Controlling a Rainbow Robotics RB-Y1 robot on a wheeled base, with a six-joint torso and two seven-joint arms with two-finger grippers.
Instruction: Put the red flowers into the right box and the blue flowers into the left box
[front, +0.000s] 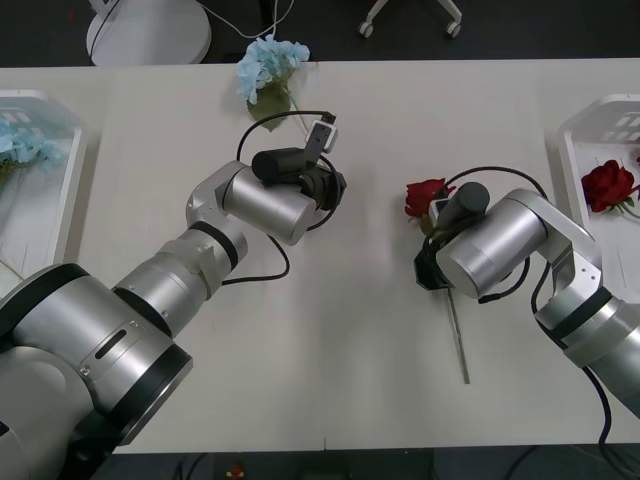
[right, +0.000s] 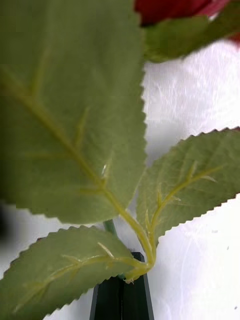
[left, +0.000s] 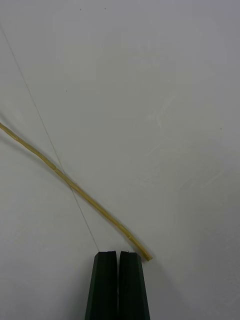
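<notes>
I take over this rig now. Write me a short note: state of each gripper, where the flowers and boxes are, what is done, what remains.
Right gripper: shut on the stem of a deep-red artificial rose, mid-table.
Left gripper: shut, empty, near the stem end of the pale blue fluffy flower cluster at the far table edge.
Done: one red rose in the right white plastic tray; blue flowers in the left white tray.
Left: box the held rose and the blue cluster.

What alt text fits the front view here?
The right gripper is shut on the thin green stem of a deep-red artificial rose at mid-table, while the left gripper hangs shut near a pale blue fluffy flower cluster at the far edge. White plastic trays sit at both sides: the left holds blue flowers, the right another red rose.
</notes>
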